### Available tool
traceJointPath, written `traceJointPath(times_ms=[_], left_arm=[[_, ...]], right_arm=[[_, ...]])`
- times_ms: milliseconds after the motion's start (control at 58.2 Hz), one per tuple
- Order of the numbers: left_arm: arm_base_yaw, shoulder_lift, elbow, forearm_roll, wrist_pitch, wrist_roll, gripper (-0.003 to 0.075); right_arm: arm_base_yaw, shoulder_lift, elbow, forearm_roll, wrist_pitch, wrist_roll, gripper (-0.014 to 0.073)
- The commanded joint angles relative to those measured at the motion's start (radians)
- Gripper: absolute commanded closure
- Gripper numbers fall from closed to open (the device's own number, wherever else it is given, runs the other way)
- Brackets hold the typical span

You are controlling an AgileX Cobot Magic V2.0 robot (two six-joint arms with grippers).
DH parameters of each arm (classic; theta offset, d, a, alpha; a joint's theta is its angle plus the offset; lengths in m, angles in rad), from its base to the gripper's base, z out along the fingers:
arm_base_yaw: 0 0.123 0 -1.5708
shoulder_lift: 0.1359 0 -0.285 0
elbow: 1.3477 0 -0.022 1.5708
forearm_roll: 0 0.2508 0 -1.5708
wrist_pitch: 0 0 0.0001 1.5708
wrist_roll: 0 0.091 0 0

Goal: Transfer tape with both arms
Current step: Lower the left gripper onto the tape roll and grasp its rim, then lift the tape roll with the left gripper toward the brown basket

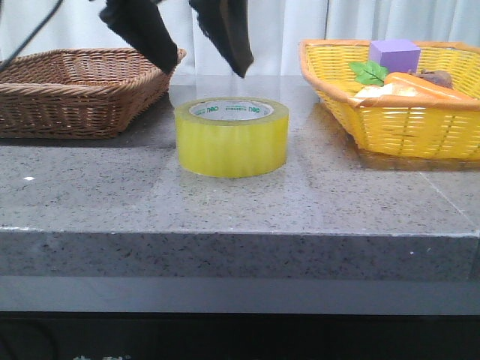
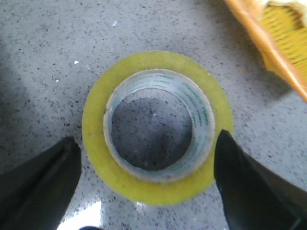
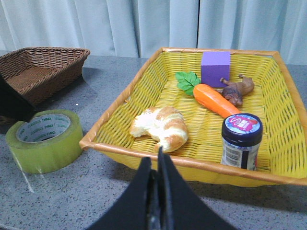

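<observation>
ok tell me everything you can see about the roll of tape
The tape is a wide roll of see-through yellow packing tape with a white inner core printed in small green lettering. It lies flat on the speckled grey table, hole facing up, between the brown basket and the yellow basket, touching neither. The left tool is open above it, its fingers either side of the roll and clear of it. Only the table touches it.
</observation>
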Motion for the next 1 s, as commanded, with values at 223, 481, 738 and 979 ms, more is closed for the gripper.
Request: traceJointPath(times_ms=[223, 481, 738, 979], left_arm=[[0.004, 0.051, -0.043, 0.019, -0.050, -0.016, 0.0171], [0.004, 0.092, -0.043, 0.019, -0.051, -0.016, 0.0171], [0.004, 0.095, -0.043, 0.019, -0.038, -0.016, 0.0338], [0.004, 0.095, -0.043, 0.019, -0.038, -0.016, 0.0579]], right_arm=[[-0.005, 0.010, -0.022, 0.002, -0.075, -0.001, 0.0632], [-0.005, 0.010, -0.022, 0.002, -0.073, -0.001, 0.0632], [-0.005, 0.010, -0.022, 0.002, -0.073, -0.001, 0.0632], [-0.005, 0.010, -0.022, 0.002, -0.073, -0.001, 0.0632]])
